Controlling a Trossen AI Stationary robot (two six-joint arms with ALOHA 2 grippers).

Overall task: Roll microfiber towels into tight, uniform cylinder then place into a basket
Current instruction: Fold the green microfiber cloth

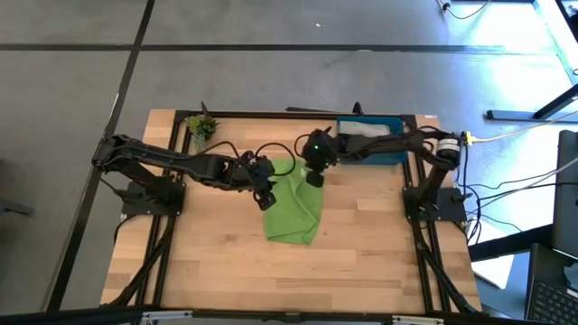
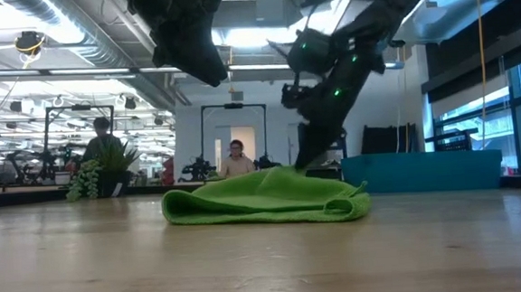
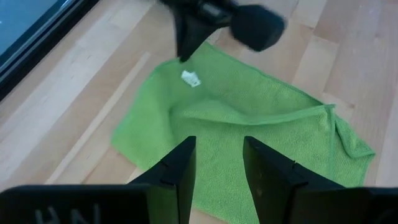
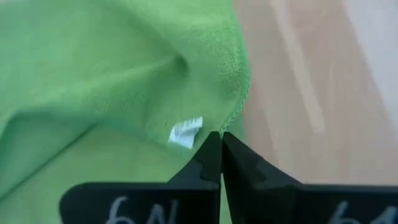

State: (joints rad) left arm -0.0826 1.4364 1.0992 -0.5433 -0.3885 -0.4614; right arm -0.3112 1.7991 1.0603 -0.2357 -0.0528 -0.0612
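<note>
Right gripper (image 4: 220, 144) pinched closed on the lime green towel (image 1: 294, 209) edge beside its white tag (image 4: 185, 132); left gripper (image 3: 217, 163) partly open, empty, above the towel; grey towel (image 1: 368, 132) in the basket (image 1: 394, 155).

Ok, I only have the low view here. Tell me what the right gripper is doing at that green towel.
Observer: The right gripper is shut on the green towel's edge, beside its white tag.
Operator: Give me the left one.
Observer: The left gripper is open above the towel, touching nothing.
Operator: Report the basket.
Observer: The basket sits at the table's far right corner with a grey towel inside.
</note>
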